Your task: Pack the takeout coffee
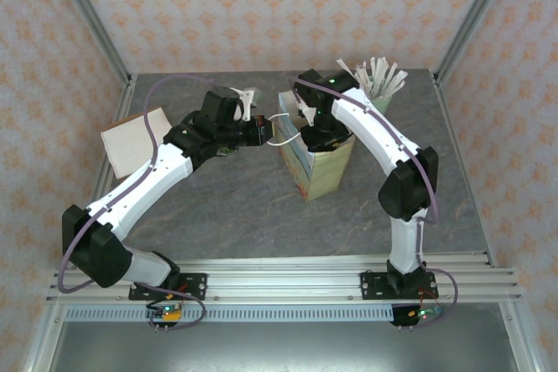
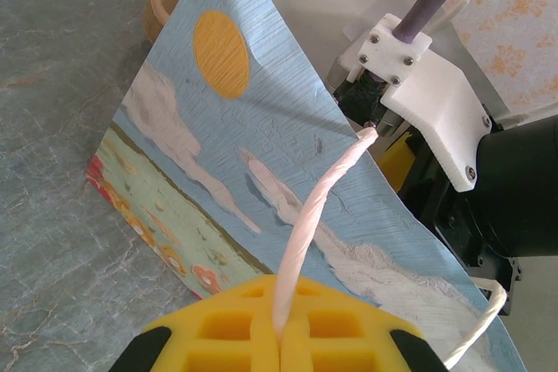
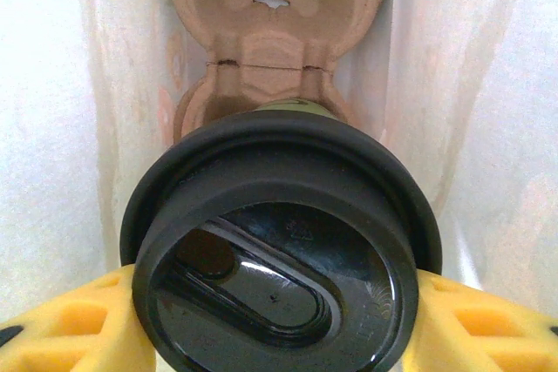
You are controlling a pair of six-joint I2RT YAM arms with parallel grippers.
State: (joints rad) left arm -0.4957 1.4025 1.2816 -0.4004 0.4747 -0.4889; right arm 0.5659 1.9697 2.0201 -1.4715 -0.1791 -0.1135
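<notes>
Takeout coffee (image 3: 279,250) hangs inside the paper bag (image 2: 218,145) above the pulp tray (image 3: 275,32). Our right fingers (image 3: 70,328) clamp its lid, while our left fingers (image 2: 227,328) pinch the handle (image 2: 314,215) tight to steady the bag.

We find the bag (image 1: 323,167) upright in the middle of the table (image 1: 235,215). The left gripper (image 2: 279,337) sits just left of it, pinching the bag's handle (image 2: 309,215). The right gripper (image 3: 279,324) reaches down into the bag and grips the takeout coffee (image 3: 279,250) above a carrier tray (image 3: 270,41) on the bag's floor. A cup of sticks (image 1: 381,84) stands behind the bag to the right. A flat sheet (image 1: 135,141) lies well apart on the left.
</notes>
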